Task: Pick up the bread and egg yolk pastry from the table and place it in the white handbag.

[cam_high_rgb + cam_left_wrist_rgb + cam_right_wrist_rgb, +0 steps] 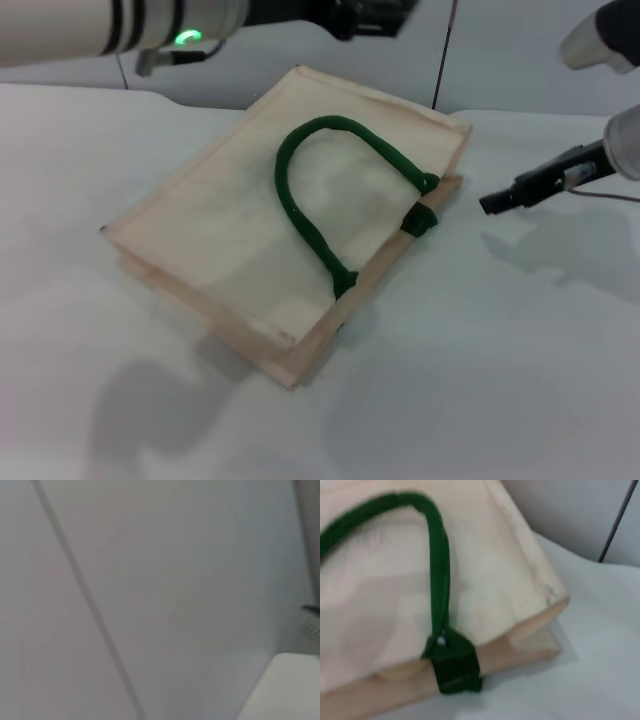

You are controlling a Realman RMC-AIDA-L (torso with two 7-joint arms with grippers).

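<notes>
Cloth of the white handbag [240, 230] lies flat mid-table, mouth facing right toward the right gripper [497, 203], jaws open, empty; left gripper [365, 15] hangs far behind, jaws unreadable; bread and pastry unseen, possibly inside.

Head overlooks white handbag [290, 230]; right wrist close on it.

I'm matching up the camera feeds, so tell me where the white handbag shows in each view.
Head view: white handbag lies flat at the picture's centre, green handle on top.
Left wrist view: not in it.
Right wrist view: the bag fills most of the picture.
Shared landmark: the green handle tab at the bag's opening.
</notes>
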